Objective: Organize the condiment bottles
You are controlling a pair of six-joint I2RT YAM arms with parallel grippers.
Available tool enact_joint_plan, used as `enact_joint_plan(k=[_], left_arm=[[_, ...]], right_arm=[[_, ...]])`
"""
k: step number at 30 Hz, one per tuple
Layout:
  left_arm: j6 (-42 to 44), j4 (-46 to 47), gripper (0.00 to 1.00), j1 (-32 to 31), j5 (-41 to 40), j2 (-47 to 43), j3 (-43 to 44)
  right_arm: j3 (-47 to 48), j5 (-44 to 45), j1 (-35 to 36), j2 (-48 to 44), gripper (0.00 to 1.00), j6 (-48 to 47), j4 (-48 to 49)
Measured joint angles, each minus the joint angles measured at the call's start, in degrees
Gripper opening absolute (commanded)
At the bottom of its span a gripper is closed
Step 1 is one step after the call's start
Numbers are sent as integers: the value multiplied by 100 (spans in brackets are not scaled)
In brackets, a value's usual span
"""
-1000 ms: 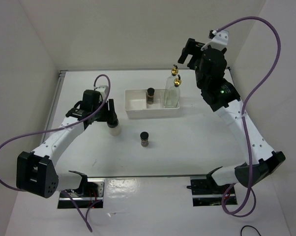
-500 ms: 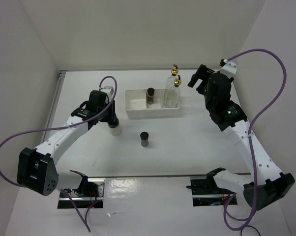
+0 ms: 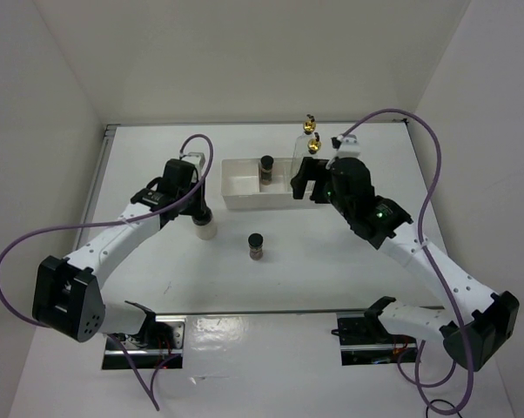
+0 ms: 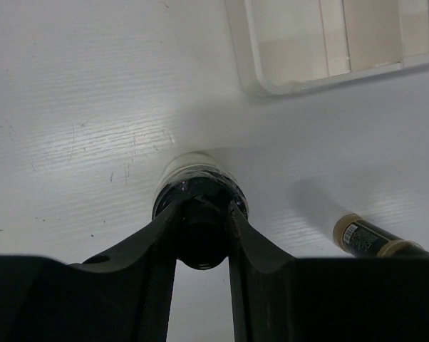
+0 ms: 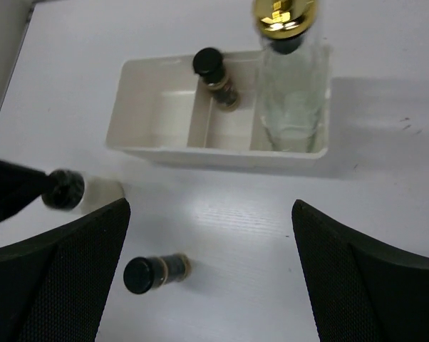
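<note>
Left fingers (image 4: pixel 156 251) newly tight around whitish jar (image 4: pixel 194 167)

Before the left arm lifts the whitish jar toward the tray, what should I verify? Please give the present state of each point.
1. Left gripper shut on whitish jar, at its black cap: ok.
2. Whitish jar upright: ok.
3. Tray left compartment free: ok.
4. Right gripper open, at the tray's right end, away from that compartment: ok.
5. Small dark jar on the table apart from the whitish jar: ok.
6. Grip firm enough for lifting: cannot tell.
</note>
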Motion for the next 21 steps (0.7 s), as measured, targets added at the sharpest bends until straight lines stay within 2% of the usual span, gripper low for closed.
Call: enact_joint_plan(k=[7,12,21], left_arm=[[-4,-323,0,-46,-109,61,203],[-4,-675,0,-50,-151,63,581],[35,-986,0,-50,-155,223,1786]], right_arm=[[-374,-767,688,330,98,-385,258],[-501,-1351,717,693,98,-636,503],[-551,-2225,785,1036,98,-1110,881]])
